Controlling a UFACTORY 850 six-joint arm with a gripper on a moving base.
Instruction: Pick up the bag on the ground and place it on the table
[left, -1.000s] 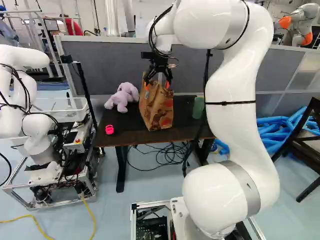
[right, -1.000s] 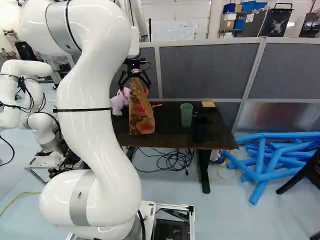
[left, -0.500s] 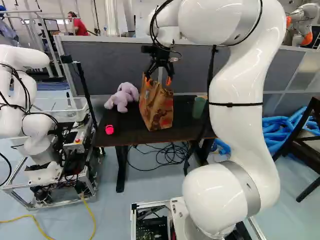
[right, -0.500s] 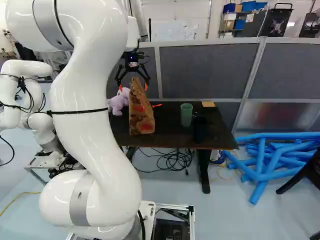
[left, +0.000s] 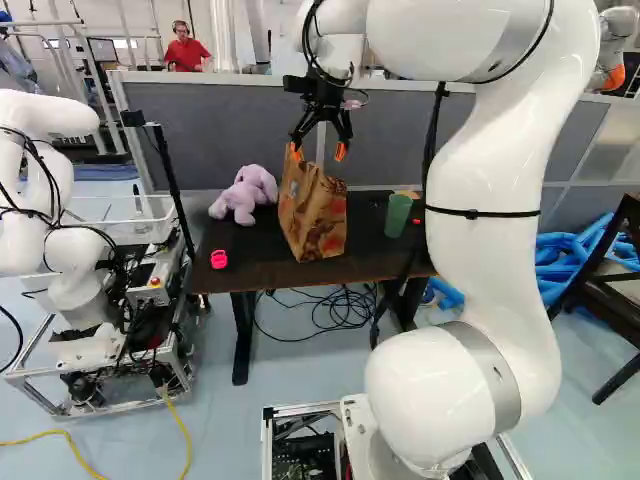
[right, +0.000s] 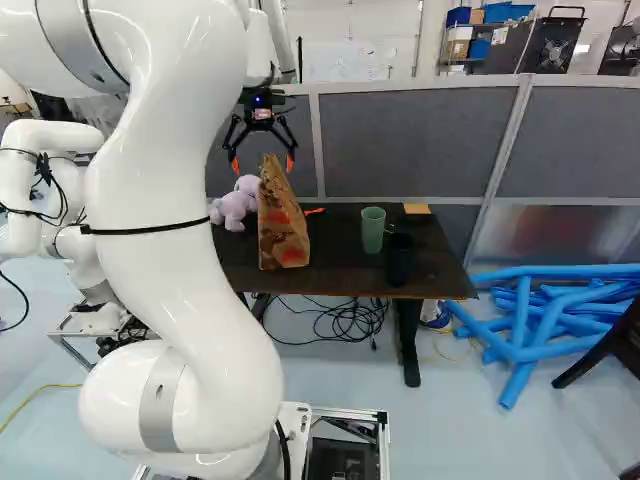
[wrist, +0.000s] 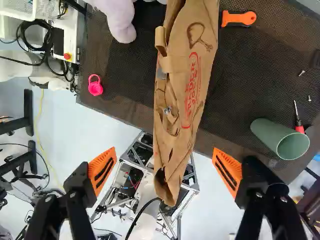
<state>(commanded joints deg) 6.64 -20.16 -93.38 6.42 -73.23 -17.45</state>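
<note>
The brown paper bag (left: 314, 218) stands on the dark table (left: 235, 285). Above the bag's top is my gripper (left: 318, 152), its orange-tipped fingers spread and clear of the paper; the right base view also shows the gripper (right: 262, 164) over the bag (right: 282, 222), shifted toward the plush toy's side. In the wrist view the gripper (wrist: 165, 171) is open wide, with the bag's folded top (wrist: 170, 175) seen in the gap between the fingers and neither finger touching it. The bag's handle hangs along its side.
On the table are a purple plush toy (left: 246, 194), a pink ring (left: 218, 259), a green cup (right: 373, 229), a black cup (right: 400, 258), an orange-handled tool (wrist: 239, 18) and a screwdriver (wrist: 299, 122). Grey partitions (right: 410, 145) stand behind. Another robot (left: 70, 240) is at the left.
My gripper has risen from around the bag's upper part to above it, fingers open throughout. The bag has stayed in place on the table. The base has not moved.
</note>
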